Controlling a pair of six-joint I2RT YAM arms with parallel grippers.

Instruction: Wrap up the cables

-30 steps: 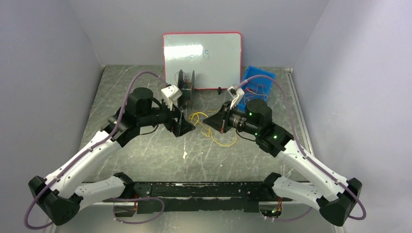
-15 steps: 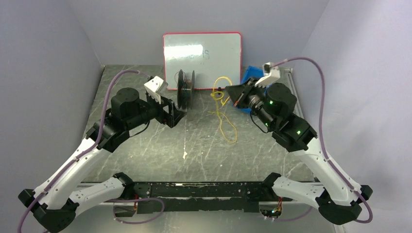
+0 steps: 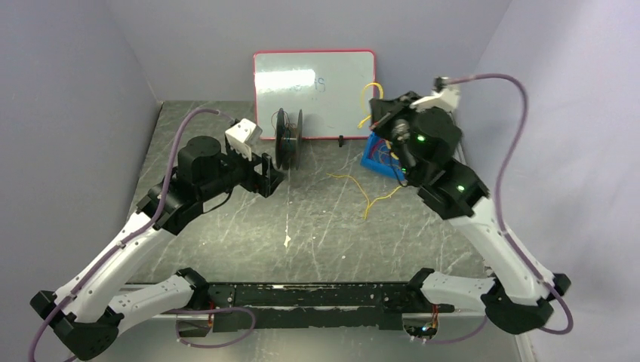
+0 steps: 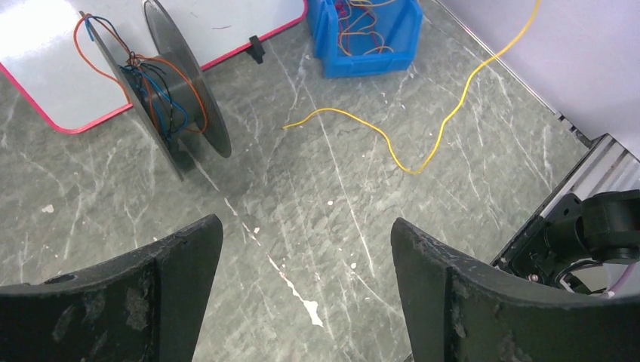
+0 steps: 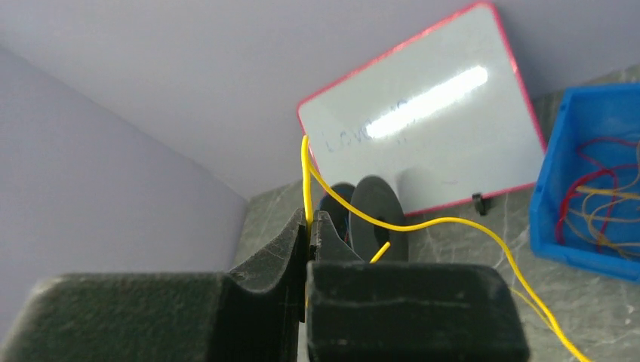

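Top view first. I've got one loose yellow cable (image 3: 365, 194), string-thin and bright. It rises in a small loop at the right gripper (image 3: 375, 111), up at about 1 o'clock over the table (image 3: 226, 241). From there it drops and trails in a wavy line across the grey surface toward the centre. The left gripper (image 3: 273, 178) sits at 10 o'clock, jaws spread, nothing in them. I count one spool (image 3: 287, 138) at 12 o'clock, one whiteboard (image 3: 313, 83) behind it and one blue bin (image 3: 372, 159) under the right arm.

Left wrist now. Both black fingers (image 4: 173, 279) stand wide apart over bare table. The yellow cable (image 4: 392, 151) lies at 1 o'clock, a single strand with one free end curling left; its other end runs off the top edge. The spool (image 4: 181, 105) at 11 o'clock carries a few orange and blue turns. The bin (image 4: 370, 53) at 12 o'clock holds a tangle of bin cables (image 4: 362, 26), red-orange and yellow, too knotted to count.

Right wrist. The right gripper (image 5: 309, 224) has its jaws pressed together, pinching the yellow cable (image 5: 438, 222). A short stub stands up at 12 o'clock, and the strand arcs away toward 4 o'clock. The bin (image 5: 545, 196) sits at 3 o'clock.
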